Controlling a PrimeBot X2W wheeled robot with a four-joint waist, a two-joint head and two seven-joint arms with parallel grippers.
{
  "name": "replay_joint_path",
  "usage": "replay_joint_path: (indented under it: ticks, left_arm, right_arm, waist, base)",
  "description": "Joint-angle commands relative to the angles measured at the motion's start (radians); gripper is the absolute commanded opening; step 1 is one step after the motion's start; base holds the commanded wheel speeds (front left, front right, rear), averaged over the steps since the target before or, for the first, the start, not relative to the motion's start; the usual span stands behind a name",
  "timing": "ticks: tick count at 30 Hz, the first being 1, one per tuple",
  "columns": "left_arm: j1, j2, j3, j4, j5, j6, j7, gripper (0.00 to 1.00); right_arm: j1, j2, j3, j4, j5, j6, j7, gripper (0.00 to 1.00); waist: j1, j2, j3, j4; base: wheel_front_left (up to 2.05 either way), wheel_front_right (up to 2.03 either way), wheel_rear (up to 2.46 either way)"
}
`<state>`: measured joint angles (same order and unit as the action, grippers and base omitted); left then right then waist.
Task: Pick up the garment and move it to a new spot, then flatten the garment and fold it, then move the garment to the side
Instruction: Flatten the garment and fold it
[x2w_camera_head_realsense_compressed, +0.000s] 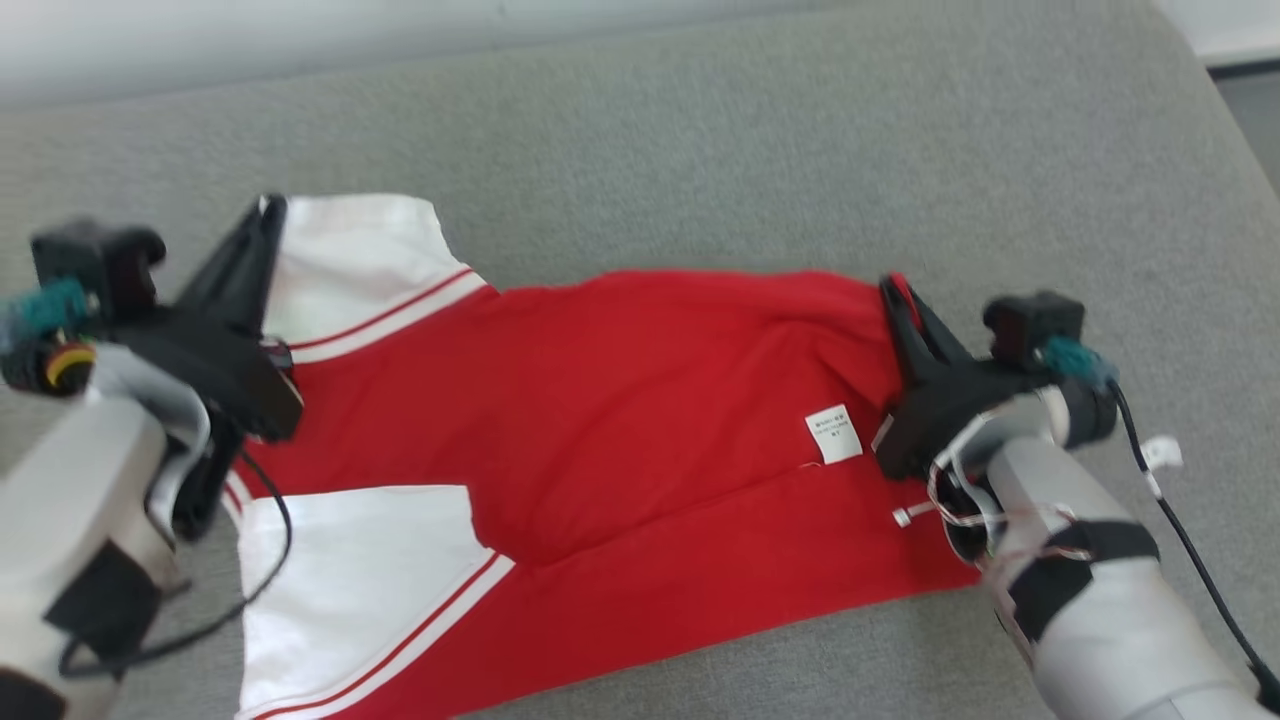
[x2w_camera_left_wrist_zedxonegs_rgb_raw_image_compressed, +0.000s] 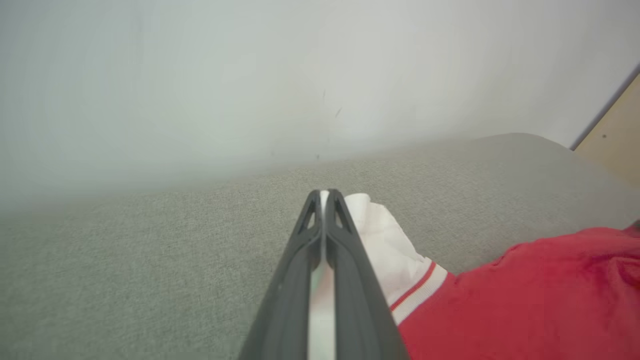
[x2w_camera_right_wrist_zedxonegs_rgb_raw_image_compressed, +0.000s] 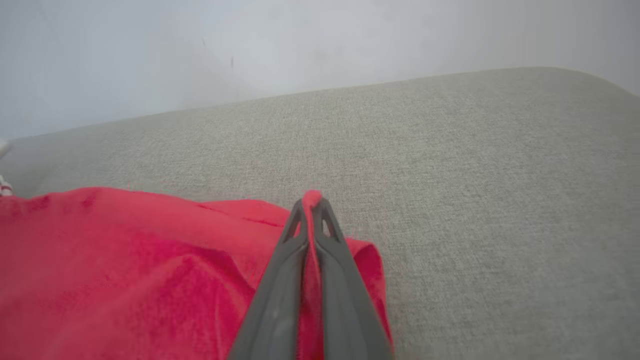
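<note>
left end effector (x2w_camera_head_realsense_compressed: 268, 212): fingers pressed together, pinching the edge of the white far sleeve of the garment; white cloth shows between the fingers (x2w_camera_left_wrist_zedxonegs_rgb_raw_image_compressed: 345, 235) in the left wrist view
right end effector (x2w_camera_head_realsense_compressed: 897, 290): fingers closed flat on a red fold at the garment's other end; red cloth sticks out past the fingertips (x2w_camera_right_wrist_zedxonegs_rgb_raw_image_compressed: 327, 220) in the right wrist view
garment (x2w_camera_head_realsense_compressed: 620, 400): red with white, red-striped sleeves; spread across the middle of the sofa cushion, sleeves toward its left edge, red end toward its right edge; wrinkled near the right grip
care label (x2w_camera_head_realsense_compressed: 833, 435): white, on the red cloth just beside the right end effector
sofa cushion (x2w_camera_head_realsense_compressed: 700, 140): grey fabric
wall (x2w_camera_left_wrist_zedxonegs_rgb_raw_image_compressed: 250, 75): pale, behind the cushion's far edge
</note>
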<state>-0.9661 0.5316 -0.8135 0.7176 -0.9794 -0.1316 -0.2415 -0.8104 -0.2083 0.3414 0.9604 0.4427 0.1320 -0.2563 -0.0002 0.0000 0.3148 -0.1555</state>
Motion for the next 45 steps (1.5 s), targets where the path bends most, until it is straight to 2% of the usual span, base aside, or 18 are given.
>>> replay_joint_path:
  ticks: [1, 9, 15, 21, 28, 29, 30, 31, 36, 40, 45]
  left_arm:
    - [0.061, 0.01, 0.019, -0.043, -0.012, 0.009, -0.015, 0.0]
    - [0.349, 0.036, 0.151, -0.352, 0.004, 0.111, -0.024, 0.0]
    - [0.569, 0.017, 0.225, -0.557, 0.067, 0.175, -0.024, 0.0]
    - [0.731, -0.032, 0.289, -0.645, 0.103, 0.199, -0.024, 0.0]
    - [0.835, -0.09, 0.324, -0.621, 0.128, 0.184, -0.024, 0.0]
    - [0.846, -0.099, 0.329, -0.592, 0.155, 0.188, -0.024, 0.0]
    - [0.843, -0.109, 0.337, -0.584, 0.173, 0.187, -0.024, 0.85]
    - [0.846, -0.123, 0.346, -0.573, 0.179, 0.185, -0.024, 1.0]
    - [0.869, -0.171, 0.414, -0.551, 0.256, 0.169, -0.024, 1.0]
    - [0.882, -0.205, 0.5, -0.572, 0.362, 0.164, -0.024, 1.0]
    - [0.926, -0.261, 0.615, -0.621, 0.501, 0.157, -0.024, 1.0]
  right_arm:
    - [0.047, -0.015, -0.004, -0.023, 0.023, -0.003, -0.008, 0.0]
    - [0.239, -0.068, -0.071, -0.194, 0.072, -0.003, -0.009, 0.0]
    - [0.379, -0.081, -0.136, -0.325, 0.09, -0.003, -0.009, 0.0]
    - [0.47, -0.086, -0.178, -0.377, 0.111, -0.003, -0.008, 0.0]
    - [0.518, -0.081, -0.206, -0.393, 0.111, -0.003, -0.008, 0.0]
    - [0.528, -0.079, -0.208, -0.381, 0.112, -0.003, -0.006, 0.03]
    - [0.526, -0.079, -0.207, -0.382, 0.109, -0.003, -0.007, 1.0]
    - [0.526, -0.077, -0.207, -0.383, 0.112, -0.003, -0.007, 1.0]
    - [0.54, -0.081, -0.205, -0.41, 0.126, -0.003, -0.007, 1.0]
    - [0.544, -0.092, -0.209, -0.432, 0.13, -0.003, -0.008, 1.0]
    - [0.534, -0.105, -0.216, -0.388, 0.109, -0.003, 0.023, 1.0]
  waist:
    - [0.0002, 0.0, -0.065, 0.04]
    - [0.0002, 0.0, -0.127, 0.079]
    - [0.0002, 0.0, -0.163, 0.103]
    - [0.0002, 0.0, -0.178, 0.116]
    - [0.0002, 0.0, -0.179, 0.123]
    - [0.0002, 0.0, -0.181, 0.124]
    - [0.0002, 0.0, -0.183, 0.125]
    - [0.0002, 0.0, -0.185, 0.126]
    - [0.0002, 0.0, -0.199, 0.125]
    - [0.0002, 0.0, -0.211, 0.126]
    - [0.0002, 0.0, -0.228, 0.138]
  base:
    - [0.0, 0.0, 0.0]
    - [0.0, 0.0, 0.0]
    - [0.0, 0.0, 0.0]
    - [0.0, 0.0, 0.0]
    - [0.0, 0.0, 0.0]
    - [0.0, 0.0, 0.0]
    - [0.0, 0.0, 0.0]
    - [0.0, 0.0, 0.0]
    - [0.0, 0.0, 0.0]
    - [0.0, 0.0, 0.0]
    - [0.0, 0.0, 0.0]
